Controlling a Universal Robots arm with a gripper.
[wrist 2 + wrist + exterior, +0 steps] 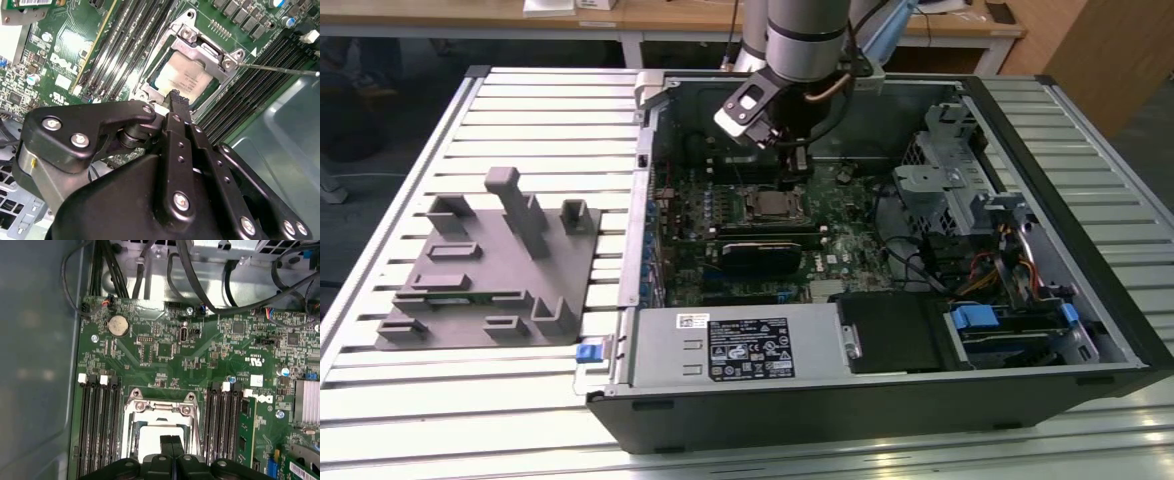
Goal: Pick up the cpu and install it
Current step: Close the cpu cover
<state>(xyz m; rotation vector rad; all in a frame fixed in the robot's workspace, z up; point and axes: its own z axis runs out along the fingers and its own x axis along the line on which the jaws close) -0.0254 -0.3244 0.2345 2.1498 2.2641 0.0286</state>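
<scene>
Gripper [171, 440], fingers together and empty, over the cpu [182, 80]: probably light, stiff, fragile; best gripped by opposite edges.

cpu [181, 80]: pale silver-white square, lying flat inside socket frame [201, 48] on motherboard [60, 67].

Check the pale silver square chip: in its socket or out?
In. The pale silver chip lies flat inside the metal-rimmed socket frame, claw shut above it.

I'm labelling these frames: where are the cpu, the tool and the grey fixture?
cpu [182, 78], second wrist view: middle of its pale metal top.
tool [171, 440], first wrist view: midway between its fingertips.
grey fixture [500, 270], exterior view: its flat base plate.
</scene>
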